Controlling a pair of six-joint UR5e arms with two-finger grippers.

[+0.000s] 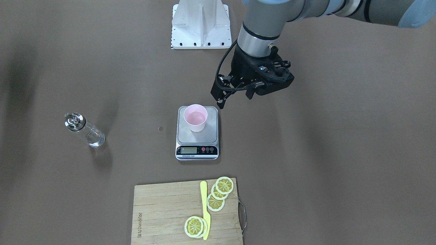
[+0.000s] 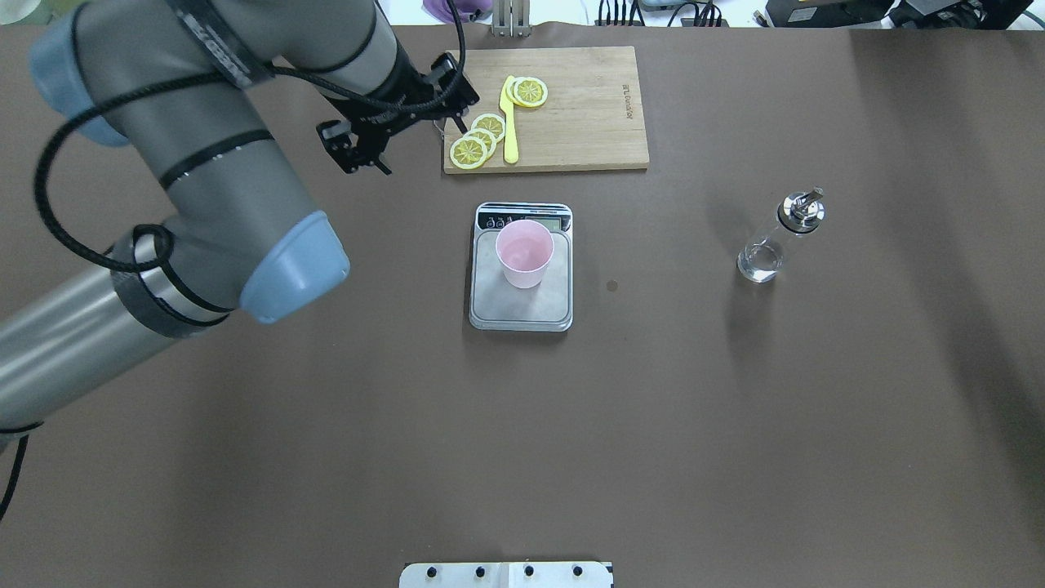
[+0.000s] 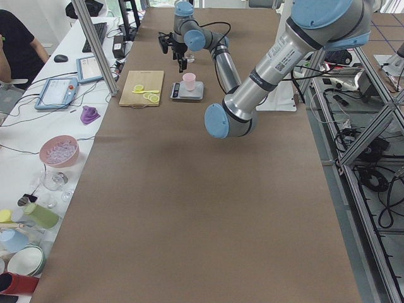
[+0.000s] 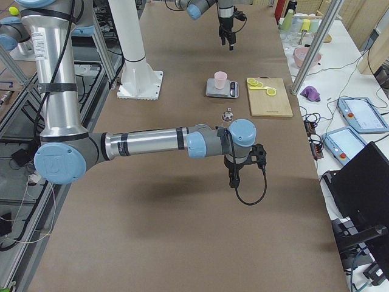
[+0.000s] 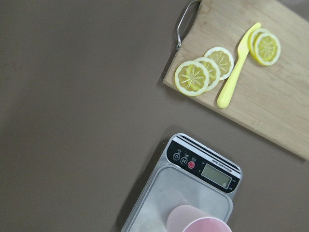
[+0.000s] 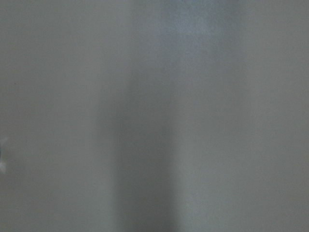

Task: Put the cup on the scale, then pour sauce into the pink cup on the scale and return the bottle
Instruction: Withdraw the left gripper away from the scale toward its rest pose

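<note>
Reaching in over the desk (image 2: 735, 425), the big left arm (image 2: 204, 188) bends at its blue elbow. Its left end effector (image 1: 235, 98) hangs up in the air, off to the left side of the scale (image 2: 522, 306). Its two fingers are spread apart with nothing between them, and it is not touching the cup (image 2: 524, 253). The right arm (image 4: 146, 143) shows only from the side. It stretches low across the desk, with the right end effector (image 4: 234, 179) pointing down. That one is open, and its own camera shows only a grey blur.

A wooden cutting board (image 2: 588, 106) lies past the scale, on the far side from the robot. Lemon slices (image 2: 469, 151) and a yellow knife (image 2: 510, 131) lie on it.

The desk has a plain brown cover. A white base plate (image 1: 201, 23) sits at the robot's edge. Beside the desk is a long white table with a pink bowl (image 3: 59, 151), cups and screens, and a person (image 3: 16, 44) sits there.

The cup stands upright on the silver top of the scale, near the middle. Its inside looks pink all the way down. The bottle (image 2: 771, 245) stands upright on the desk on the robot's right, well apart from the scale. It has a shiny spout on top and clear sauce (image 2: 759, 263) in the bottom.
</note>
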